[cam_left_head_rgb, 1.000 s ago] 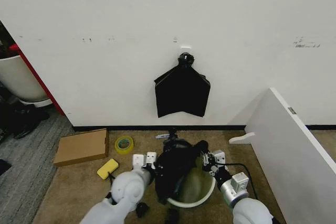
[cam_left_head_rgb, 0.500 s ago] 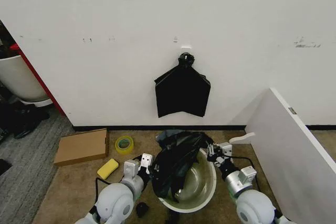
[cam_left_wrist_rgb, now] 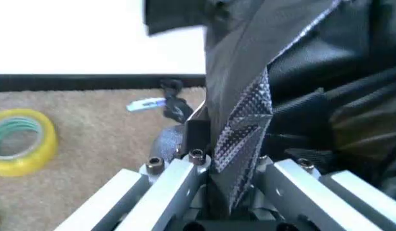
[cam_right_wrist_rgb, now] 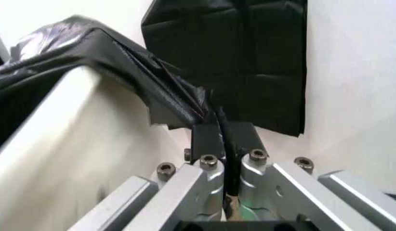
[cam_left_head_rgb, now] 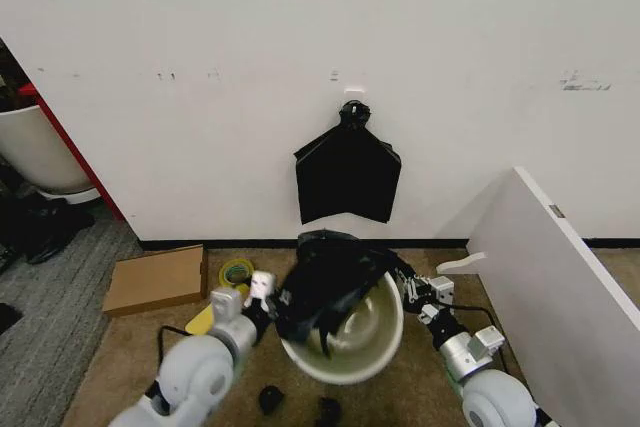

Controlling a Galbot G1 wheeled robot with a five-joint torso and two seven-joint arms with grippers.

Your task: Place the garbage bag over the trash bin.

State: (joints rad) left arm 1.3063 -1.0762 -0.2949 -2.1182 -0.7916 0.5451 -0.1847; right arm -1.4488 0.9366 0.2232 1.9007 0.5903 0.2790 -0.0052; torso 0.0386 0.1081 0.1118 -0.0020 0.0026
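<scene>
Two grippers, left gripper (cam_left_head_rgb: 262, 288) and right gripper (cam_left_head_rgb: 418, 291), clamp the thin crinkly black plastic garbage bag (cam_left_head_rgb: 325, 277), draped over the round cream-white plastic trash bin (cam_left_head_rgb: 365, 342) at lower centre. The tilted bin could topple if the film drags.

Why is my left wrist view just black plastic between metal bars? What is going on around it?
Observer: From the head view, that plastic is the garbage bag, draped over the far rim of the trash bin.
Operator: Is anything else holding it?
Observer: Yes, the right gripper is shut on another edge, beside the bin's wall.
Operator: And my arm?
Observer: The left gripper pinches the bag at the bin's left side, near a yellow tape roll.
</scene>
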